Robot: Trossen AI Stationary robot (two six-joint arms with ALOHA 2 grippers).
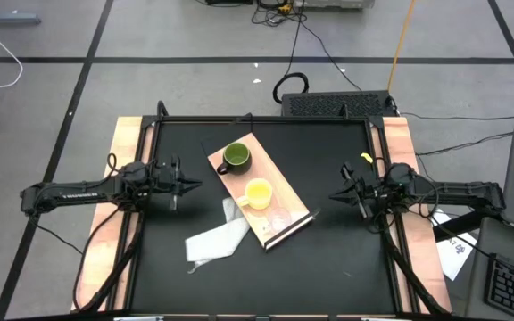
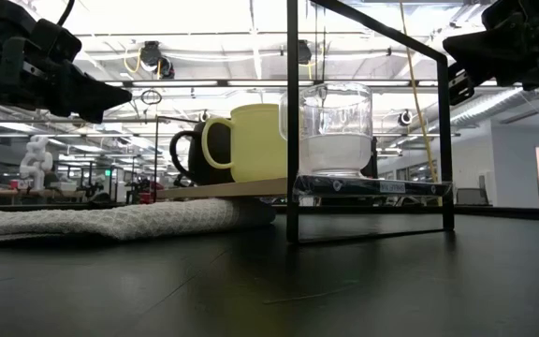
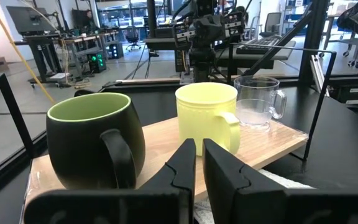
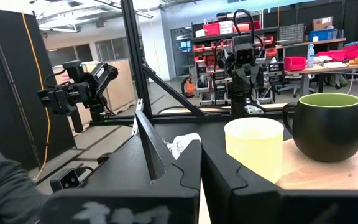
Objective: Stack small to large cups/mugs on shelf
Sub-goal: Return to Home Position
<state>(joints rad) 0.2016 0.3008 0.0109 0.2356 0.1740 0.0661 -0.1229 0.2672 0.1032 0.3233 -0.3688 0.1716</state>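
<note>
A light-wood shelf (image 1: 239,181) lies aslant at the table's middle. On it, in a row, stand a dark green mug (image 1: 236,157) at the far end, a yellow mug (image 1: 258,193) in the middle and a clear cup (image 1: 279,218) at the near end by the dark edge strip. All three stand upright on their bases, apart from one another. My left gripper (image 1: 190,185) hangs level to the left of the shelf, its fingers (image 3: 185,163) all but together and holding nothing. My right gripper (image 1: 335,196) hangs level and shut to the right of the shelf.
A white cloth (image 1: 217,236) lies near left of the shelf, one corner tucked under the board's edge. Black frame posts (image 2: 292,122) stand around the tabletop. Bare black table (image 1: 328,267) lies between each gripper and the shelf and along the near edge.
</note>
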